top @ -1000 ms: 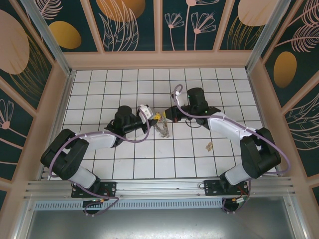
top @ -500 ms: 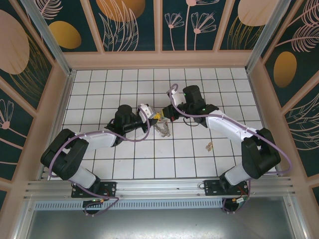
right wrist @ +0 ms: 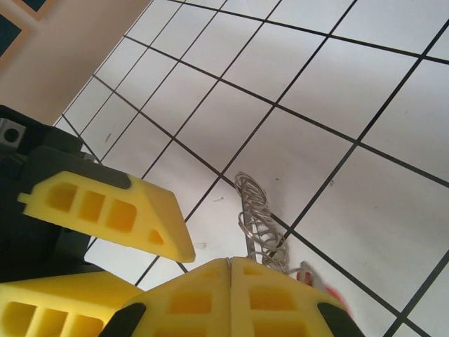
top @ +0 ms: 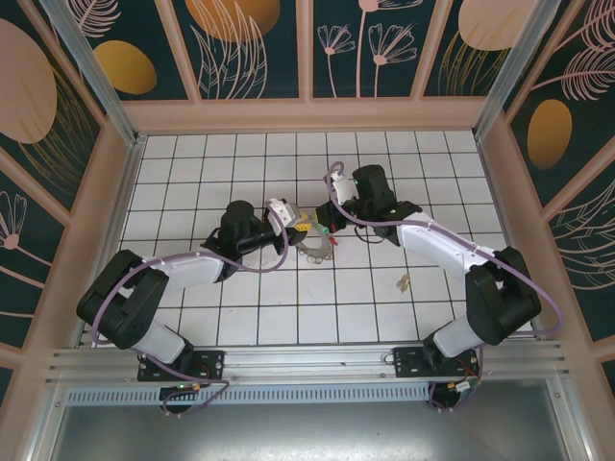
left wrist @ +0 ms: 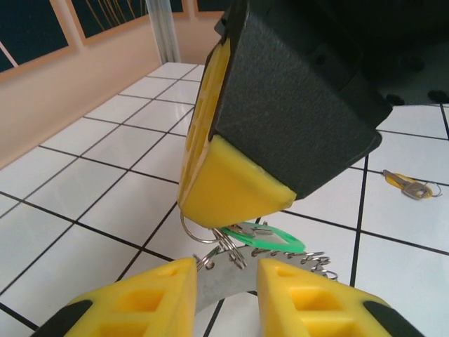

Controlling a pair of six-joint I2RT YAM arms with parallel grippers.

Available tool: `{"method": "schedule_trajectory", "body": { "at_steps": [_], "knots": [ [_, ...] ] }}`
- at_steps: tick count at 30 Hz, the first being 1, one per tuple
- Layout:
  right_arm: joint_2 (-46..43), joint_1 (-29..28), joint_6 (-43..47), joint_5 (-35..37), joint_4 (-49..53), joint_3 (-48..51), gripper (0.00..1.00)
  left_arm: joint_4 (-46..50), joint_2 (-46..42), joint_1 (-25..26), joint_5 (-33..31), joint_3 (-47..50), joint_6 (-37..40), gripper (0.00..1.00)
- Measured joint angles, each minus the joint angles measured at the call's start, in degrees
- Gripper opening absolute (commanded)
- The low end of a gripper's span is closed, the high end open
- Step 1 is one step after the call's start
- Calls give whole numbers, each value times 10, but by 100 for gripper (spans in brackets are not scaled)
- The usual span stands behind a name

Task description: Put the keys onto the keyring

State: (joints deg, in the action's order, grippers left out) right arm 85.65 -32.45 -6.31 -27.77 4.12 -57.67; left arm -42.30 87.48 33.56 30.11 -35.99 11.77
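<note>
At mid-table, left gripper (left wrist: 224, 272) opens at the keyring (left wrist: 312, 261); right gripper (right wrist: 231, 270) is pressed together, contents unclear. Recommend steadying keyring, threading green key (left wrist: 265, 239) slowly.

A white-tiled tabletop (top: 240, 317), ruled by dark grout lines, sits boxed in on three sides by peach-coloured walls. Above the low peach skirting (top: 307, 115), dark teal panels (top: 384, 77) carry pale line-drawn leaves and flowers and orange-gold ovals, divided by peach battens. Slim aluminium posts (top: 88, 67) rise at the two far corners. Along the near edge run aluminium rails (top: 307, 357) and a slotted strip (top: 288, 394), with a dull grey metal sheet (top: 307, 427) below. Even light falls across the tiles, leaving soft shadows.
</note>
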Motion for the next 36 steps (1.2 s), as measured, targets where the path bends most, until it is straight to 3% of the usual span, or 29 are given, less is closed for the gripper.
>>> {"method": "schedule_trajectory", "body": {
  "at_steps": [11,25,36],
  "knots": [
    [-4,9,-6,28,-7,19,0,-47,-37,0,-63,42,-30,32],
    [-5,77,-37,57,-8,93,0,-67,-41,0,-101,44,-56,31],
    [13,88,-61,84,-7,122,0,-97,-42,0,-167,49,-94,32]
  ]
}}
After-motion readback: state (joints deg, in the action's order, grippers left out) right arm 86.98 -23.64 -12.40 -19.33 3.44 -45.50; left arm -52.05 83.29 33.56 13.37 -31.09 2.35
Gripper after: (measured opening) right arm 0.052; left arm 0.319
